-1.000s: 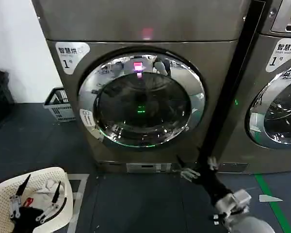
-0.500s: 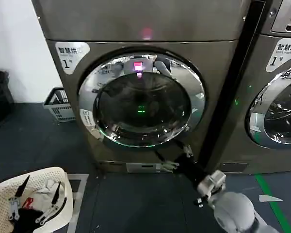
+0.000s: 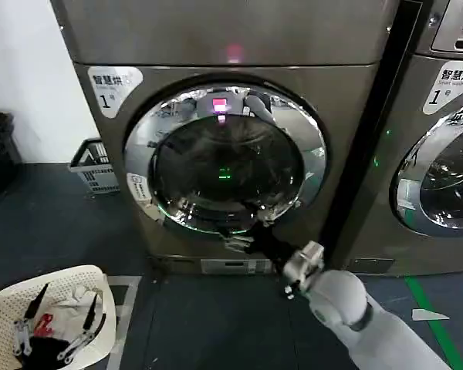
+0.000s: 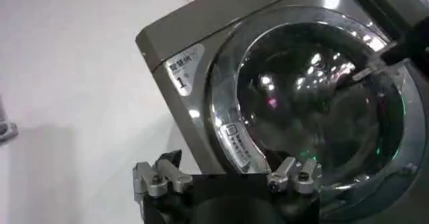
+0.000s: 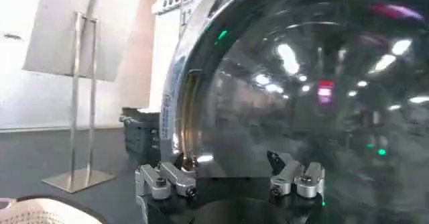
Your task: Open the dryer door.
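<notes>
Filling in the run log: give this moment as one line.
right gripper: jaws open, at lower rim of closed round chrome-ringed dryer door | left gripper: open, over white laundry basket

A dark grey floor carries everything. A bronze-grey front-loading dryer stands on it, with a second matching machine just beside it. A grey slatted plastic basket sits by the white wall. A cream round laundry basket rests in the near left corner.
</notes>
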